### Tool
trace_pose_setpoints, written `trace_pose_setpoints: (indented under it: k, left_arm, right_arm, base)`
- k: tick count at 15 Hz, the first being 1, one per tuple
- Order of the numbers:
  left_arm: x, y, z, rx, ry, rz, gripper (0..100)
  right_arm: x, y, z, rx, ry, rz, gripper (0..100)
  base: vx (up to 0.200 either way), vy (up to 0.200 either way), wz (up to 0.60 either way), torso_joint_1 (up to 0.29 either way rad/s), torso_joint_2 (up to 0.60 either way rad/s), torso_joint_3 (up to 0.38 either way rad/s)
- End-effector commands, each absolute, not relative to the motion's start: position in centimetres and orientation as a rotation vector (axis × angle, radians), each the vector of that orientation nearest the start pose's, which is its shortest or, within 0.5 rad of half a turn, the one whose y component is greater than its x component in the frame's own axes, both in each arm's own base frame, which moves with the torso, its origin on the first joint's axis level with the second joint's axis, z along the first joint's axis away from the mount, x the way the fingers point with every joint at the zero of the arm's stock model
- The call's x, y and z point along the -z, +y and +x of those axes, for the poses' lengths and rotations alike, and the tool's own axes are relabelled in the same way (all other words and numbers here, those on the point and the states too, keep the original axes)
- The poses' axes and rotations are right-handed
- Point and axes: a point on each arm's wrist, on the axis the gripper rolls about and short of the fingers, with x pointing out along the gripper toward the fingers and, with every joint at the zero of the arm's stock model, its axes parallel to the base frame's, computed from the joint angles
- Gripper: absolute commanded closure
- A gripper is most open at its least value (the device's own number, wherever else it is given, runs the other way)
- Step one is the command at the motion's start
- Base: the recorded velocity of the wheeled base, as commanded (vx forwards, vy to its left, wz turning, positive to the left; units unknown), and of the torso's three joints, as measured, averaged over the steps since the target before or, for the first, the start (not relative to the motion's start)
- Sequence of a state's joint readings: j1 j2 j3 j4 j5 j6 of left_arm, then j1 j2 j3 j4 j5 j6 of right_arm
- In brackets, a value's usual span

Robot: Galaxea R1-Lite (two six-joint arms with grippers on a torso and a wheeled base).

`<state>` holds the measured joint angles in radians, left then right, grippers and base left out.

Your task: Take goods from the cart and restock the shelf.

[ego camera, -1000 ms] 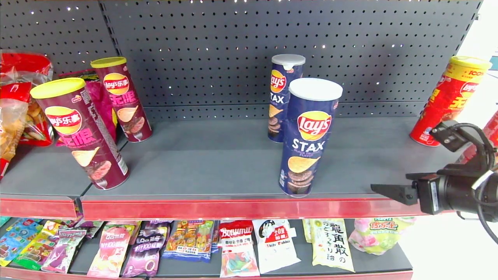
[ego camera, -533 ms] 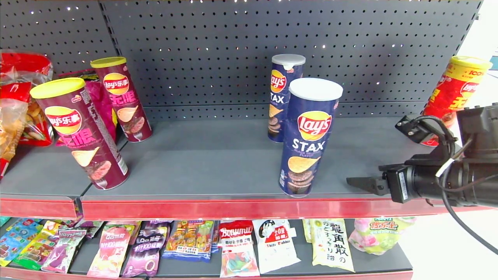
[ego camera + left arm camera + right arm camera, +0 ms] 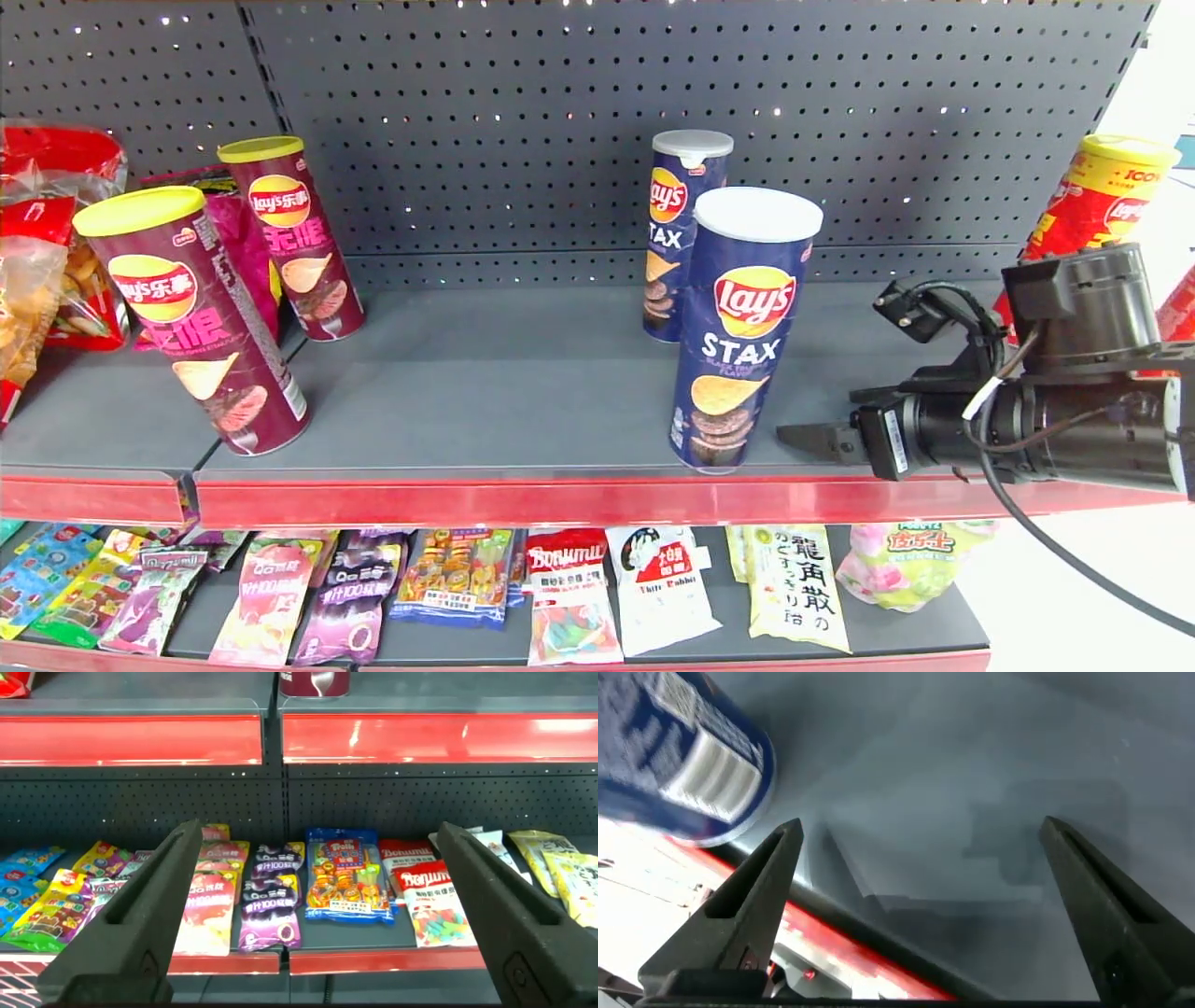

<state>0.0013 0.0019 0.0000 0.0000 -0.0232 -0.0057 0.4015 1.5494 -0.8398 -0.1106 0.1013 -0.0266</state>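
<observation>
Right wrist view: fingers [image 3: 738, 915] wide, empty

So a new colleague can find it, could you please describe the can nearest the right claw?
Look at the upper grey shelf with the red front edge. Right of its middle stand two dark blue, white-lidded cans. Yours is the front can, beside the right claw, not the rear can.

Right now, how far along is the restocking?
Looks done: front blue can and rear blue can stand upright on the shelf. In hand: nothing; right tool, open, beside the front blue can, left tool open before the lower shelf. Left: bare shelf between blue and maroon cans.
</observation>
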Motion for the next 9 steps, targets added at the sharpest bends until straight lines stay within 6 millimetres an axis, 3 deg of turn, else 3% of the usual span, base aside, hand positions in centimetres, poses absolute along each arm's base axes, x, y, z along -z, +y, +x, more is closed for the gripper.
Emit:
trace_pose_setpoints:
  k: [1, 9]
  left_arm:
    - [-7.6, -0.1, -2.3, 0.021, 0.002, -0.006, 0]
    - [-7.6, -0.1, -2.3, 0.02, 0.002, -0.006, 0]
  right_arm:
    - [-18.3, 11.1, 24.3, -0.512, 0.604, -0.124, 0]
    - [-17.7, 12.2, 24.4, -0.548, 0.622, -0.142, 0]
  base:
    - [0.0, 0.0, 0.0, 0.0, 0.0, 0.0]
    - [0.0, 0.0, 0.0, 0.0, 0.0, 0.0]
